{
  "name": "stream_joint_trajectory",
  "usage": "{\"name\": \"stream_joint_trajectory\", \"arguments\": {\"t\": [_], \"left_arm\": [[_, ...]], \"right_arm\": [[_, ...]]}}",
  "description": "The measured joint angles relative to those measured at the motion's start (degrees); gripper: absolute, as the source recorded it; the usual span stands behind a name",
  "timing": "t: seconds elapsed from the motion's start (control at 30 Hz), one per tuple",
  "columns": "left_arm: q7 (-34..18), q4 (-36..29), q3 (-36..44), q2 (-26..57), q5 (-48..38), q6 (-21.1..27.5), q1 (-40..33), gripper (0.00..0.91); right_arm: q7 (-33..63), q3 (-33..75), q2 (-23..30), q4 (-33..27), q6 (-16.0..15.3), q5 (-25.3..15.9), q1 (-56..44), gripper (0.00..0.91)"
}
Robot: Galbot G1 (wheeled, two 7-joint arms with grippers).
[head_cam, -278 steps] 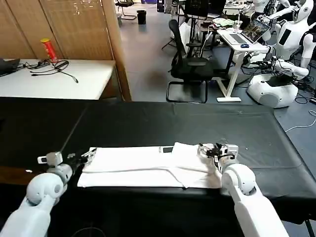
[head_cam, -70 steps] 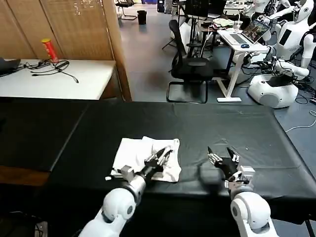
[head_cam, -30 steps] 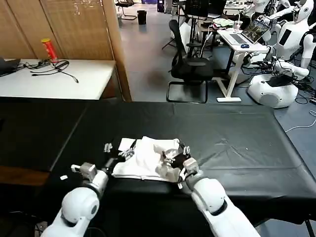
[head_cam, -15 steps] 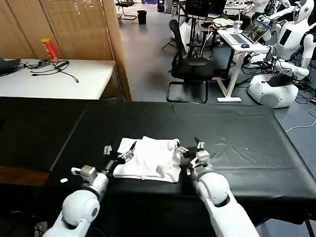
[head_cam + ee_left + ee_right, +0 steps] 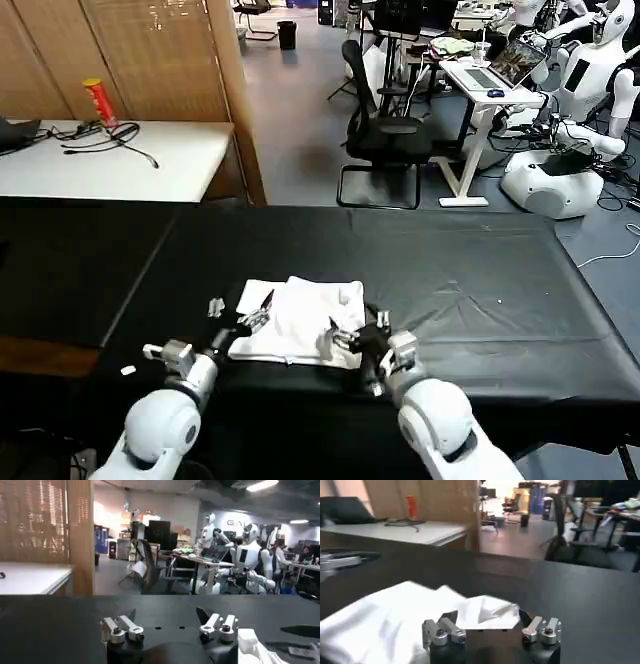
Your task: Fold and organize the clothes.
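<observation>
the right end effector [image 5: 352, 338], fingers spread, is placed at the near right corner of the t-shirt [image 5: 300, 318]. the left end effector [image 5: 240, 318], also spread, is placed at the t-shirt's left edge. the t-shirt is lying folded in a compact bundle on the black surface [image 5: 470, 270]. loose edges should be squared by light inward pressure from both sides, without lifting layers.

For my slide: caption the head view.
Both end effectors, left and right, flank the folded white T-shirt on the black table.
</observation>
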Motion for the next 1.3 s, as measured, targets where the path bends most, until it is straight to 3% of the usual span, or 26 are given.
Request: {"name": "stream_joint_trajectory", "arguments": {"t": [0.23, 0.6, 0.83, 1.0, 1.17, 1.3], "left_arm": [[0.0, 0.0, -0.1, -0.1, 0.4, -0.3, 0.5, 0.878], [0.6, -0.1, -0.5, -0.4, 0.8, -1.2, 2.0, 0.878], [0.8, -0.1, -1.1, -0.6, 0.6, -1.7, 2.2, 0.878], [1.0, 0.6, -1.1, -0.7, 0.5, -2.2, 2.1, 0.878], [1.3, 1.4, -1.2, -0.8, 0.3, -2.9, 2.0, 0.878], [1.5, 2.2, -1.8, -0.9, -0.6, -3.7, 1.8, 0.878]], "right_arm": [[-3.6, -3.7, -1.0, 0.5, 1.5, -8.6, -1.4, 0.878], [1.1, -3.7, 2.1, -1.2, 0.6, -13.5, -2.4, 0.878], [4.8, 0.3, 5.4, 1.4, 1.4, -14.2, -7.6, 0.878], [8.2, 4.5, 8.0, 3.1, 0.2, -18.7, -13.7, 0.878], [8.9, 7.9, 10.2, 3.5, -0.4, -19.2, -17.8, 0.878], [8.5, 10.0, 10.4, 5.5, 2.5, -15.9, -20.7, 0.878]]}}
